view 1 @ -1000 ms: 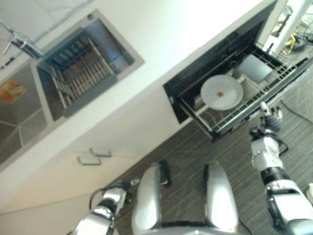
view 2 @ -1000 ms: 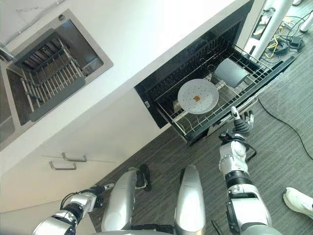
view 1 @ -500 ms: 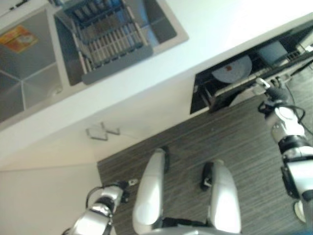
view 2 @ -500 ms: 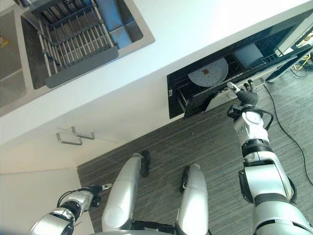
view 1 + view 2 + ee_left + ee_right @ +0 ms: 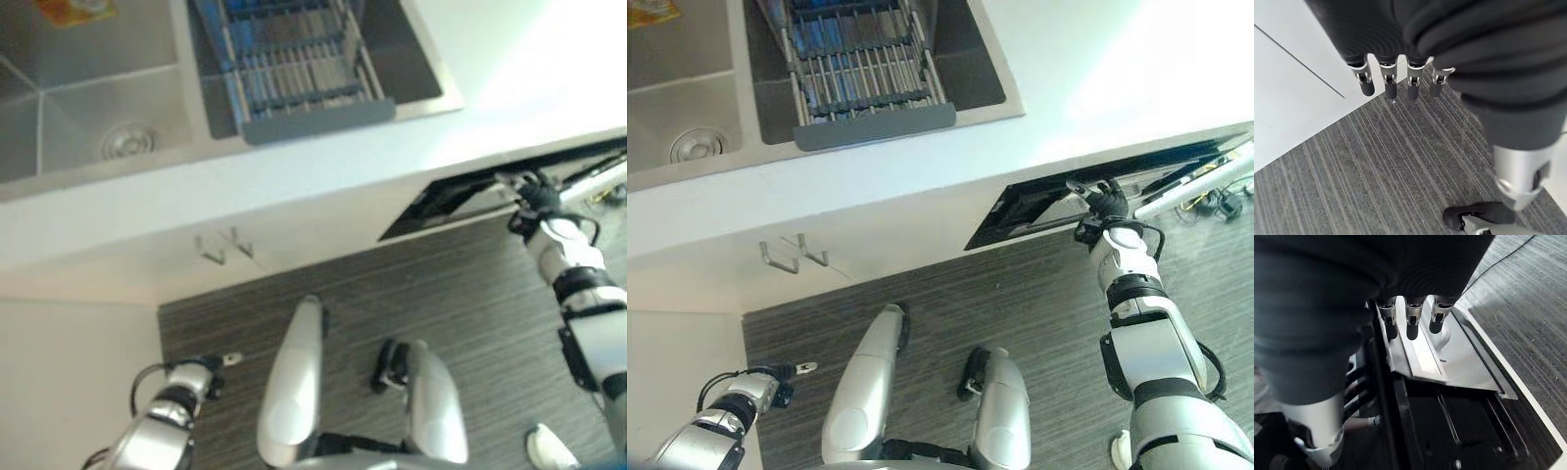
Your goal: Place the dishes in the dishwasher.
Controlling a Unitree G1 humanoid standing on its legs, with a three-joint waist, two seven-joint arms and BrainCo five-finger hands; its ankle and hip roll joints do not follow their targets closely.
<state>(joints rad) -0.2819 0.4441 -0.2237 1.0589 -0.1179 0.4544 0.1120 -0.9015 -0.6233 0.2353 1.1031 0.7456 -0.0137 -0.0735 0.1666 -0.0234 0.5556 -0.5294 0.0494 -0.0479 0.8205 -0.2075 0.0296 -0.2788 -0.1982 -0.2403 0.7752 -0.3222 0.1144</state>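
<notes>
- We see our right hand (image 5: 1104,203) at the right of the right eye view, against the front edge of the dishwasher rack (image 5: 1422,355), which shows as a dark slot under the white counter (image 5: 921,162).
- In the right wrist view its fingers (image 5: 1411,325) reach out fairly straight, dark tips resting on the pale grey front panel of the rack; nothing is curled round or pinched, so we read the hand as open and pressing.
- Past the fingers in that view we see dark rails and black interior of the dishwasher (image 5: 1038,206), but we cannot make out any dishes in it.
- The dishwasher opening runs from centre right toward the right edge of both eye views, just below the counter's lip, with a pale door edge (image 5: 1200,186) jutting out at far right.
- Our left hand (image 5: 196,372) hangs at the lower left of the left eye view, well apart from the dishwasher, over the grey striped floor (image 5: 1376,171).
- In the left wrist view its fingers (image 5: 1391,85) point down straight and loose, holding nothing.
- At the top of the eye views lies a steel double sink (image 5: 686,108), with a dish rack (image 5: 862,73) set in its right basin.
- Two cupboard handles (image 5: 794,257) show on the white front below the sink.
</notes>
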